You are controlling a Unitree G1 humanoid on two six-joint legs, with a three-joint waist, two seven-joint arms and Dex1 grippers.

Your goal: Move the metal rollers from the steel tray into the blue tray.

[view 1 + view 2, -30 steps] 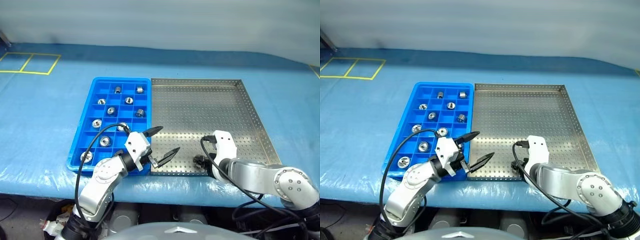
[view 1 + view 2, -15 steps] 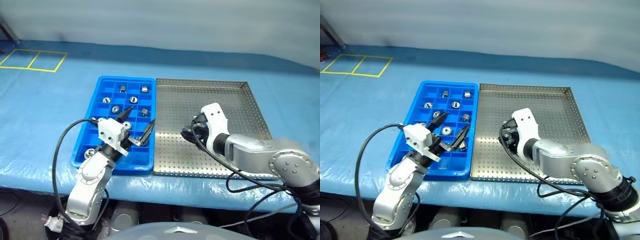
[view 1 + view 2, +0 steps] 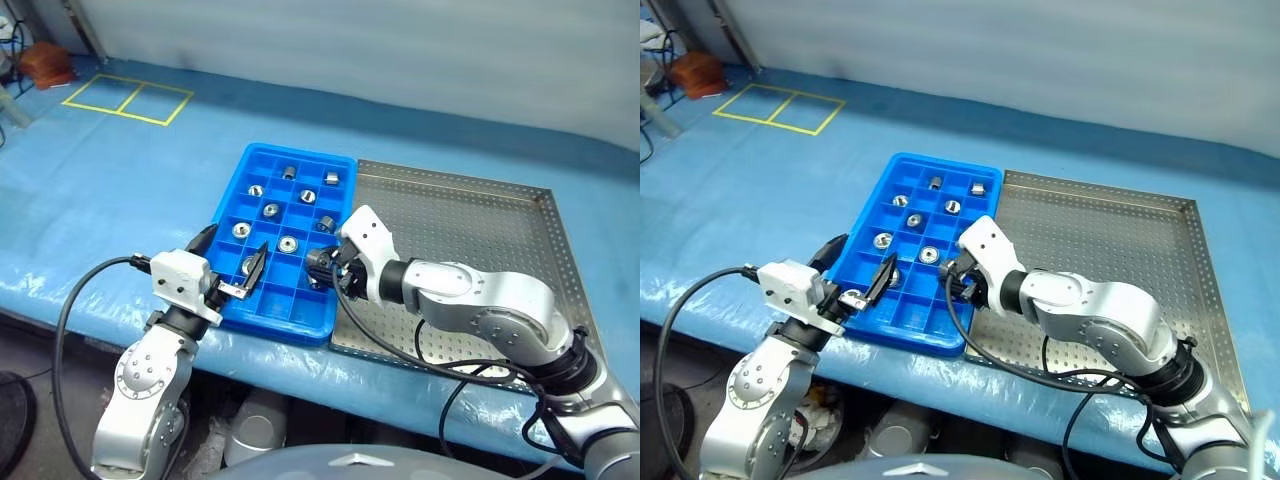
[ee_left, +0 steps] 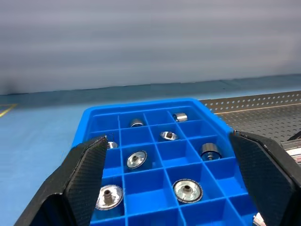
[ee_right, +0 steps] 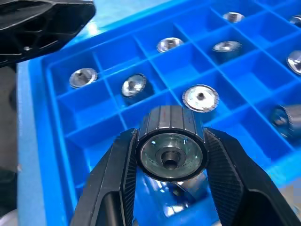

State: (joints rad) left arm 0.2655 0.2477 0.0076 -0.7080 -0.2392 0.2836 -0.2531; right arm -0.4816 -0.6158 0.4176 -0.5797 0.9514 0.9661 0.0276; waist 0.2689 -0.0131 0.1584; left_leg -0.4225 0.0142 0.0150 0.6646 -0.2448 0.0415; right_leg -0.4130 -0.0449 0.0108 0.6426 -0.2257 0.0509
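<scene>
The right pincer (image 5: 170, 157) is clenched on one of the metal rollers (image 5: 171, 142), a ribbed cylinder with a shiny face and a hollow centre, held between its two black fingers (image 5: 123, 169). In the head views this right pincer (image 3: 322, 265) hangs over the near right part of the blue tray (image 3: 232, 195), close to the rim that meets the steel tray (image 3: 470, 215), with the roller above the compartments and not set down.

The left pincer (image 3: 232, 268) is released, its fingers (image 4: 87, 172) spread wide, low over the near left corner of the blue tray. Its own view looks along the grid toward the far rim.

The blue tray lies on the desk (image 3: 120, 180), which is covered in blue sheeting, and touches the steel tray along its long right side. Several of its square compartments each hold a roller (image 3: 289, 243); some lie flat showing a round face (image 4: 187, 190), others rest on their sides (image 4: 209, 150). A compartment under the held roller has another roller in it.

The perforated floor of the steel tray shows bare where the right arm does not cover it
</scene>
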